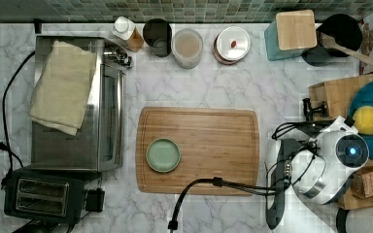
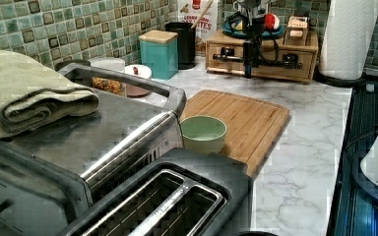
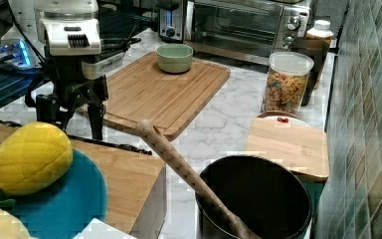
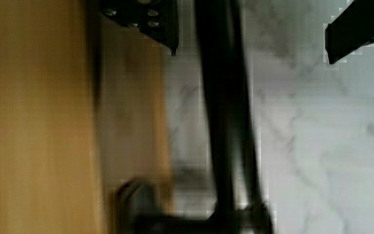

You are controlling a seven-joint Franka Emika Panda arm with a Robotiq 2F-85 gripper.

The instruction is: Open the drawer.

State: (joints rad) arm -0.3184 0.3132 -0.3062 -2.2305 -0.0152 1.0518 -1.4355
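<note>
A white marble countertop (image 2: 305, 162) runs beneath a green mosaic tile wall (image 2: 54, 29). Nearest in the left view is a black two-slot toaster (image 2: 177, 206). Just behind it is a steel toaster oven (image 2: 103, 132) with a folded pale green towel (image 2: 24, 93) lying on its top. Beyond the oven, a small green bowl (image 2: 203, 132) stands upright on the near corner of a bamboo cutting board (image 2: 246, 118) that lies flat on the marble.

Farther back against the tiles stand a teal canister (image 2: 158, 56) with a wooden lid and a black pot (image 2: 183, 42) holding a wooden spoon (image 3: 179, 169). At the far end of the counter, on the left view's right, a light-wood box (image 2: 305, 61) sits beside a white paper towel roll (image 2: 347, 37). The box carries a teal plate (image 3: 79, 199) and a yellow fruit (image 3: 30, 157) on its top.

The drawer (image 2: 270, 69) is set in the front of this box, its long black handle (image 2: 231, 57) running across it. How far out the drawer sits cannot be told.

The gripper (image 4: 251, 54) hangs at that handle, released. In the wrist view its two black fingers (image 4: 141, 19) stand apart on either side of the bar, with marble showing between the bar and each finger.
</note>
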